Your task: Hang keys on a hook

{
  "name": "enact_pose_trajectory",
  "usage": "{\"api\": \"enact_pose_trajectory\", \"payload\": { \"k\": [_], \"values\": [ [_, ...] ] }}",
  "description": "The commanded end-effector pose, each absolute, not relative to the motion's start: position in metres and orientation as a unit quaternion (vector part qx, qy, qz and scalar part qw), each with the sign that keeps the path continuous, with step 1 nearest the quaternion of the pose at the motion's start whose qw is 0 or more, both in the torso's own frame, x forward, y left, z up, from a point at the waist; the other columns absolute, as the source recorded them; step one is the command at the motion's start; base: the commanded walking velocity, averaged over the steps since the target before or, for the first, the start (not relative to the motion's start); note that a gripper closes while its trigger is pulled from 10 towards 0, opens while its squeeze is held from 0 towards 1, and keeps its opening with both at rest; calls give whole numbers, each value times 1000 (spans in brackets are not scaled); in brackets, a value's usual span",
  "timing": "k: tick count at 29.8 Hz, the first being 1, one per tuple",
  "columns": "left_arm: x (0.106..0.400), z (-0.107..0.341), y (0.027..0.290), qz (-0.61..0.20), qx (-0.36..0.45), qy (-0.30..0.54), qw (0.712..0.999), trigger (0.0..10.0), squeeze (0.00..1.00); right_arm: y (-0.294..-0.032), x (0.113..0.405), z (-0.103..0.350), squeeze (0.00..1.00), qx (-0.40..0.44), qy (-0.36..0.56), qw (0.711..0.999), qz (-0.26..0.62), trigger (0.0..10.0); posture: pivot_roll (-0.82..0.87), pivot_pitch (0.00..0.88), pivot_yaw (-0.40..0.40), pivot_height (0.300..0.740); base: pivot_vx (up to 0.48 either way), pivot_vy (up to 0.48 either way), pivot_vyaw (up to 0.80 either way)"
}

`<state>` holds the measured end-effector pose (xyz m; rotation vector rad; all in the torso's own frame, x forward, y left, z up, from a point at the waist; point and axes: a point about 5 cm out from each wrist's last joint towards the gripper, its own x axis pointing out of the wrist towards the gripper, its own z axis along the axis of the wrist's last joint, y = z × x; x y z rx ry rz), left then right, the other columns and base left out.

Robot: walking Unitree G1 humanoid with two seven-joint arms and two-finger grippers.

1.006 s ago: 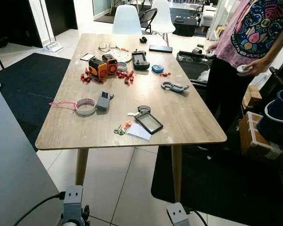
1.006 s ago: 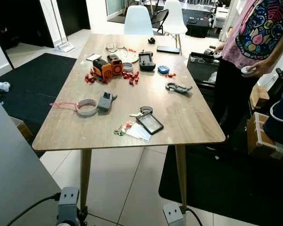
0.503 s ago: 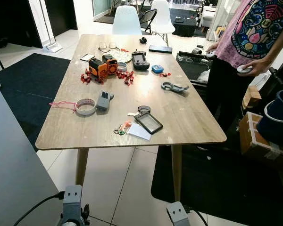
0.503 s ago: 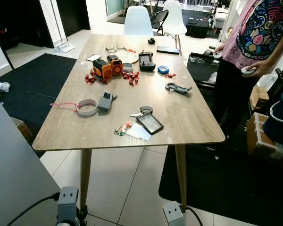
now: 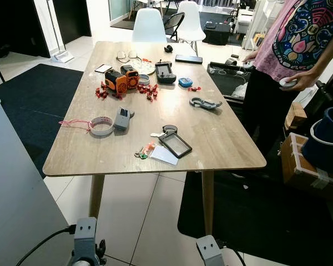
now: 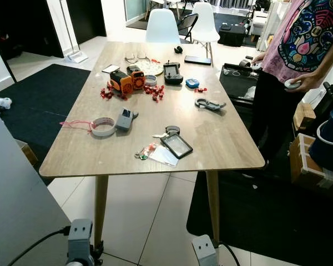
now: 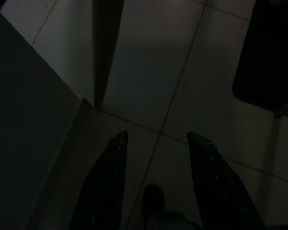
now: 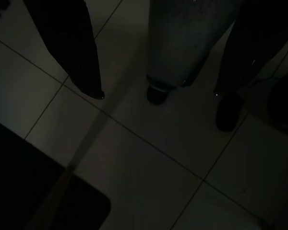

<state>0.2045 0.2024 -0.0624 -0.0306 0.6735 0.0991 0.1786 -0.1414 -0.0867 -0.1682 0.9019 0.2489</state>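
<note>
The person in the patterned pink shirt (image 5: 299,39) is cut off by the frame's upper right edge; small red pieces (image 5: 150,91) on the table are too small to identify.

The left gripper (image 7: 156,141) hangs with its two long black fingers (image 7: 108,182) spread apart above a pale tiled floor (image 7: 149,72). Past the fingertips a light wooden table leg (image 7: 104,48) stands on the tiles, and a black rug (image 7: 269,52) lies well to one side of it.
</note>
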Motion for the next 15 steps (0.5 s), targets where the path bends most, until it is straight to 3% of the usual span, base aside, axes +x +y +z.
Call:
{"api": "enact_pose_trajectory", "payload": {
  "k": [1,4,7,9,13,14,15],
  "values": [
    [205,-63,198,45,-21,325,944,10000,0,-146,175,-89,0,-73,443,889,95,10000,46,16,-25,740,244,0,0],
    [205,-62,197,44,-22,324,945,10000,0,-148,173,-89,0,-56,441,893,62,10000,42,23,-21,740,246,0,0],
    [207,-61,196,38,-21,319,947,10000,0,-153,168,-89,0,3,422,904,-71,10000,31,41,-9,740,164,0,0],
    [208,-60,194,31,-19,316,948,10000,0,-155,166,-89,0,19,415,903,-113,10000,28,45,-5,740,0,0,0],
    [209,-59,192,22,-17,313,949,10000,0,-155,165,-89,0,24,415,901,-124,10000,22,51,0,740,0,0,0],
    [212,-58,189,6,-11,307,952,10000,0,-205,182,-79,0,9,404,906,-123,10000,16,56,4,740,0,0,0],
    [212,-57,188,2,-9,306,952,10000,0,-219,186,-75,0,6,403,908,-119,10000,15,56,4,740,0,0,0]
  ]
}}
